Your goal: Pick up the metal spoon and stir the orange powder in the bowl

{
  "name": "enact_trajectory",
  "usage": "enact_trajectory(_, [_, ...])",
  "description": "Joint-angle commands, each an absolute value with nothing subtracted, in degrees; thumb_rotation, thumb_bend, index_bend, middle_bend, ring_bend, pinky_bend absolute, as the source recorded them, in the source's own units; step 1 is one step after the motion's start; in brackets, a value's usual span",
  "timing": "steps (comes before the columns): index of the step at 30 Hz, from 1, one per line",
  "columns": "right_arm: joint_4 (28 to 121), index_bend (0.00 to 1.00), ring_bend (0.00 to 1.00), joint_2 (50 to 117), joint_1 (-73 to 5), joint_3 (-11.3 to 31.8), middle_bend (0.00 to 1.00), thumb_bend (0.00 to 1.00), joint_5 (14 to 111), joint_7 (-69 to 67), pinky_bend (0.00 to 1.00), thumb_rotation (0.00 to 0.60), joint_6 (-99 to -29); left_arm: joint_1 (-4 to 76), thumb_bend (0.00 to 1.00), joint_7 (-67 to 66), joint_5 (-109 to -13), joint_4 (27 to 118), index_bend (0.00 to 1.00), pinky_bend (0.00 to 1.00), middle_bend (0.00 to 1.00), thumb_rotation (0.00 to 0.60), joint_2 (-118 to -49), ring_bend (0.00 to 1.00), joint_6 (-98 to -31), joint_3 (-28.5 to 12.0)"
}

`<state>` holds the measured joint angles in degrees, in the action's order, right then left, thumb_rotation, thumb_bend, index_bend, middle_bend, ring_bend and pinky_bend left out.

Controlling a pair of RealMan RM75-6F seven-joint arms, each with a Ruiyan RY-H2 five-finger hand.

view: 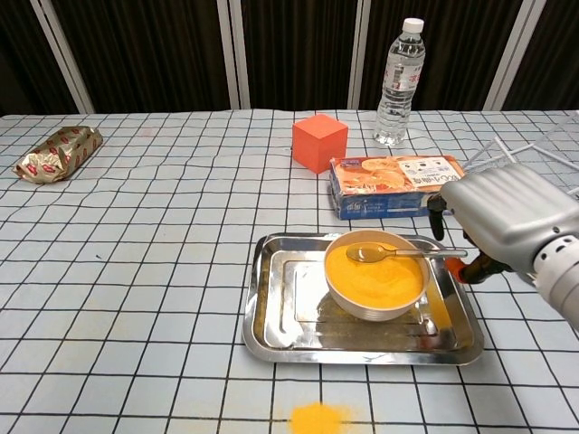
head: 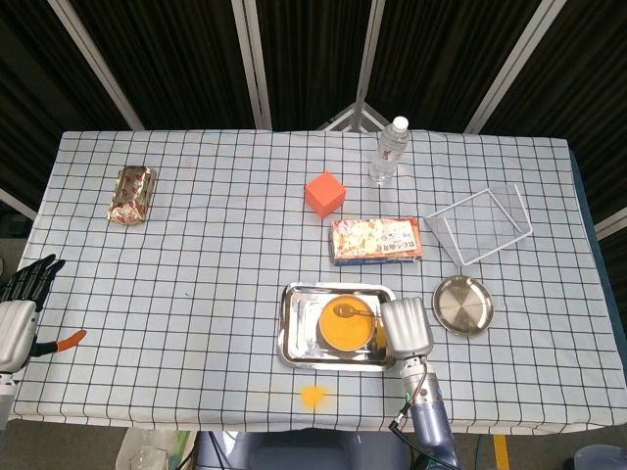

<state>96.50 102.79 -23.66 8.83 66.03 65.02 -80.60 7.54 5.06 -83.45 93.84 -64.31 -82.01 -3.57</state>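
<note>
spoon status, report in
Right hand at the spoon handle, grip unclear. Spoon lies across the bowl of powder. Left hand idle, open. Nothing blocking.

Head view high overhead, chest view low and close, both sharing tray [head: 294, 333] [view: 362, 339]

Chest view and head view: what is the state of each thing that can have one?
Bowl: upright in the tray, holding orange powder.
Metal spoon: resting across the bowl.
Water bottle: upright, capped.
Right robot hand: at the spoon handle; grip hidden.
Left robot hand: empty, fingers apart.

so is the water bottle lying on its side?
No, the water bottle stands upright with its cap on, behind the snack box.
</note>
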Motion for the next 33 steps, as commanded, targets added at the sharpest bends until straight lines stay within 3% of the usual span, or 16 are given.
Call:
enact_trajectory(1, [96.4, 0.49, 1.0, 102.8, -23.8, 9.0, 1.0, 0.42, 65.8, 65.1, 0.97, 0.6, -80.8, 7.6, 0.0, 5.1, -83.5, 93.8, 0.0, 0.0, 0.0, 0.6, -64.3, 0.0, -82.0, -3.6])
enact_trajectory(20, [95.8, 0.49, 1.0, 102.4, -24.9, 10.4, 1.0, 0.46, 63.6, 64.8, 0.97, 0.6, -81.3, 7.5, 0.0, 5.0, -83.4, 93.9, 0.0, 0.0, 0.0, 0.6, -64.3, 0.0, -82.0, -3.6])
enact_trajectory(33, [98.6, 0.49, 1.0, 102.2, -25.2, 8.6, 1.0, 0.46, 65.9, 65.6, 0.97, 0.6, -82.9, 7.5, 0.0, 5.1, -83.4, 93.9, 0.0, 0.0, 0.0, 0.6, -64.2, 0.0, -82.1, -3.6])
